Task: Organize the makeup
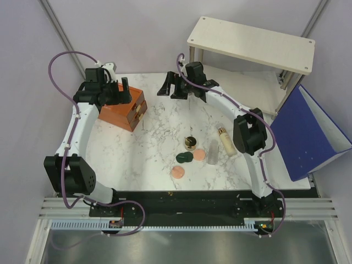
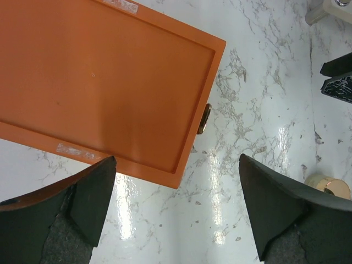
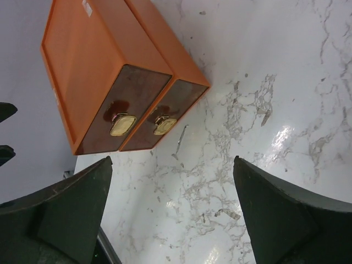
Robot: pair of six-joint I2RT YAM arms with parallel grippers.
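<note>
Left claw [image 1: 116, 92] hangs over the box [image 1: 124, 107] and right claw [image 1: 171, 90] near it, both spread wide and holding nothing, while the makeup [image 1: 199, 154] lies on the table [image 1: 154, 132] well apart from them, toward the arm bases and nearer the right claw. I judge the pieces light, hard and slick: bottle [image 1: 224, 140] and tube [image 1: 212, 152] lie on their sides and may roll, so pinch them across mid-body, the jar [image 1: 190, 143] across its wall, and the flat compact [image 1: 183, 158] and discs [image 1: 177, 172] by their rims. Only the top view shows the whole set, and both it and the right wrist view show the box's two drawer fronts [image 3: 148, 118], which both look shut.
</note>
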